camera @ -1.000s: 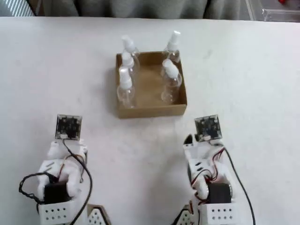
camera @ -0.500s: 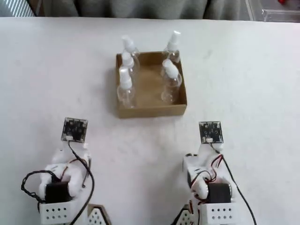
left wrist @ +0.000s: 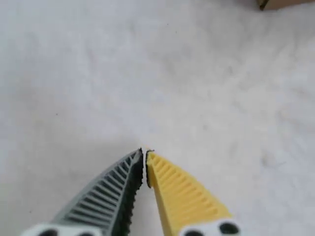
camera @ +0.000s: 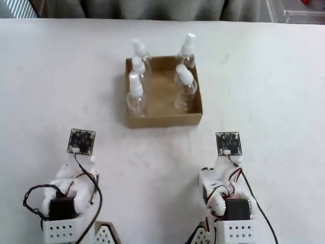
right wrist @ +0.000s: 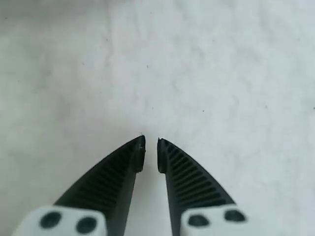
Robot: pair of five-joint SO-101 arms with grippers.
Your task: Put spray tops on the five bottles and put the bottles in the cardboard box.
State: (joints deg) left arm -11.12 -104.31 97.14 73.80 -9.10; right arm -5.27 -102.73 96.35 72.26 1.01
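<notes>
The cardboard box (camera: 163,120) stands in the middle of the table in the high view. Several clear bottles with white spray tops stand upright in it: three along one side (camera: 136,96) and two along the other (camera: 185,87). Both arms are folded back near the table's front edge, well short of the box. My left gripper (left wrist: 145,156), one finger grey and one yellow, is shut on nothing over bare table. A corner of the box (left wrist: 285,4) shows far ahead of it. My right gripper (right wrist: 150,143), with black fingers, is shut but for a thin slit and holds nothing.
A white cloth covers the table (camera: 264,91). The left arm's base (camera: 63,213) and the right arm's base (camera: 231,213) sit at the front edge. A clear plastic container (camera: 299,12) sits at the far right corner.
Both arms drew back from the box toward the front edge during the first half second. Since then they have barely moved. The box and bottles stayed put.
</notes>
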